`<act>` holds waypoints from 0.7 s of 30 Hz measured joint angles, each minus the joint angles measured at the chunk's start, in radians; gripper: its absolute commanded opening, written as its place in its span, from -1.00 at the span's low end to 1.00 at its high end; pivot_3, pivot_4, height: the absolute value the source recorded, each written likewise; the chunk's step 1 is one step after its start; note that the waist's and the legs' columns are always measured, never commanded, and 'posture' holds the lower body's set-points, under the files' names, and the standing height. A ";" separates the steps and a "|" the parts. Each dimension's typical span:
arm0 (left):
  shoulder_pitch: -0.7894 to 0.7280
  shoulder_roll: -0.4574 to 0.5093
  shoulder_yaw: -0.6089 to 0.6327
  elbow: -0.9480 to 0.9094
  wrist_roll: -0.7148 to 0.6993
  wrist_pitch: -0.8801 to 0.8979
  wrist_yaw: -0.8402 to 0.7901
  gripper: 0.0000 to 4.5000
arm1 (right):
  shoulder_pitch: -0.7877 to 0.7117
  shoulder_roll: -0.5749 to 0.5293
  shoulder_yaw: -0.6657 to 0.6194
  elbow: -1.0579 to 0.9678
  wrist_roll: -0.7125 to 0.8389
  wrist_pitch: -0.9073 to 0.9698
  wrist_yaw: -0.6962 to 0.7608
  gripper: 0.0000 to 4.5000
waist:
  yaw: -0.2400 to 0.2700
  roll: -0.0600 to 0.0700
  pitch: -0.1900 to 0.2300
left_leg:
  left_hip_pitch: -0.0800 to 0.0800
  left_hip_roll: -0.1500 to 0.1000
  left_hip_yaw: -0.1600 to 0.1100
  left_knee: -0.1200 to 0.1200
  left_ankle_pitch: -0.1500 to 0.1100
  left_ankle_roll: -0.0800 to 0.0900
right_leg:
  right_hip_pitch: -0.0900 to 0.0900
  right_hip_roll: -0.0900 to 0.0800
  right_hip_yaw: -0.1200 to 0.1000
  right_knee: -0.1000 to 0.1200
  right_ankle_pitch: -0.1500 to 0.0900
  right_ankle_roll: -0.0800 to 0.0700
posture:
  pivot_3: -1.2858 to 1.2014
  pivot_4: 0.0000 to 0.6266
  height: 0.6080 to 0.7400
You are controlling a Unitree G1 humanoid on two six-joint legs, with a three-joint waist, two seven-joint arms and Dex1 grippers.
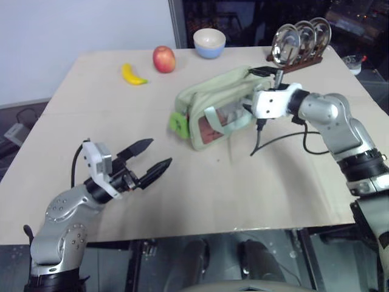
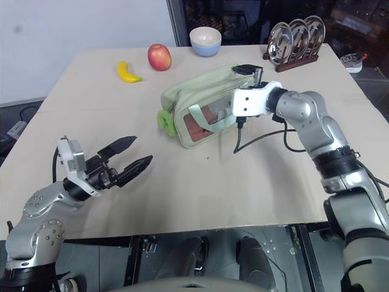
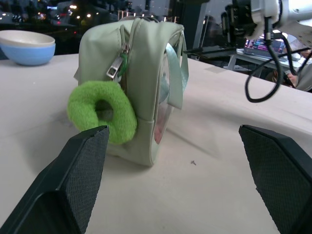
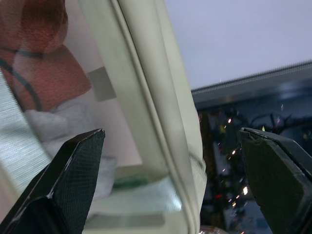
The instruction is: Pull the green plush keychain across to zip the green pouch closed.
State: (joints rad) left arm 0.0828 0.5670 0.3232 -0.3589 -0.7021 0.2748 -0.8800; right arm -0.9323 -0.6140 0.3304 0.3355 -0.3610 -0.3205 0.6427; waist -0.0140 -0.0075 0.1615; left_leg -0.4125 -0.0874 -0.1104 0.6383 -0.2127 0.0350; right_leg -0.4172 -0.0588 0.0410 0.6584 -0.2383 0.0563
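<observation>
1. The left end effector [image 1: 148, 159] hovers low over the near part of the pale wooden counter [image 1: 243, 194], its two black fingers spread wide and holding nothing.
2. Beyond its fingertips, well apart from them, lies the pale sage-green boxy fabric pouch [image 1: 209, 100] with a clear plastic window and light green strap handles.
3. The small lime-green fuzzy ring-shaped plush keychain [image 3: 101, 111] hangs from the metal zipper pull [image 3: 114, 68] at the pouch end that faces the left end effector, resting against the pouch's end wall.
4. The right end effector [image 2: 249, 70] is at the opposite, farther end of the pouch, its black fingers [image 4: 63, 185] spread wide with the pouch's edge between them; whether they touch the fabric cannot be told.
5. Beyond the left end effector, to the left of the pouch, lie a yellow banana [image 1: 132, 75] and a red apple [image 1: 163, 59].
6. Farther still stands a pale blue-and-cream bowl [image 1: 209, 42].
7. Just behind the right end effector stands a dark wooden rack of shiny metal plates [image 1: 301, 39].
</observation>
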 measured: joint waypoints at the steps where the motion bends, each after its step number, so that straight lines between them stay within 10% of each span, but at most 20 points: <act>1: 0.004 -0.006 -0.001 -0.010 0.003 -0.001 0.008 0.97 | -0.023 0.005 0.015 0.046 -0.021 -0.032 -0.004 1.00 | 0.000 0.000 0.000 | 0.000 0.000 0.000 0.000 0.000 0.000 | 0.000 0.000 0.000 0.000 0.000 0.000 | 0.03 -0.52 1.00; 5: 0.022 -0.014 0.000 -0.028 0.012 -0.012 0.030 1.00 | -0.069 0.030 0.051 0.171 -0.067 -0.119 -0.014 0.63 | 0.000 0.000 0.000 | 0.000 0.000 0.000 -0.001 0.000 0.000 | 0.000 0.000 0.000 0.000 0.000 0.000 | 0.03 -0.52 1.00; 13: 0.071 -0.032 0.002 -0.056 0.018 -0.042 0.060 1.00 | -0.132 0.057 0.058 0.294 -0.065 -0.205 0.013 -0.97 | -0.006 0.000 0.000 | 0.002 0.001 0.002 -0.002 0.000 0.000 | -0.001 0.002 0.002 0.001 0.001 -0.001 | 0.03 -0.52 1.00; 21: 0.074 -0.047 -0.011 -0.037 0.076 -0.083 0.074 1.00 | -0.014 0.030 -0.006 -0.097 0.066 0.270 0.264 -0.97 | 0.000 0.000 0.000 | 0.000 0.001 0.001 -0.002 -0.001 0.002 | -0.003 0.001 0.002 0.001 0.001 -0.001 | 0.03 -0.52 1.00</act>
State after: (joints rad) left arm 0.1564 0.5197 0.3125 -0.3961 -0.6260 0.1916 -0.8057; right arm -0.9464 -0.5843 0.3246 0.2387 -0.2950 -0.0507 0.9067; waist -0.0136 -0.0072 0.1616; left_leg -0.4125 -0.0863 -0.1090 0.6362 -0.2140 0.0371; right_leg -0.4197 -0.0575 0.0429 0.6592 -0.2376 0.0552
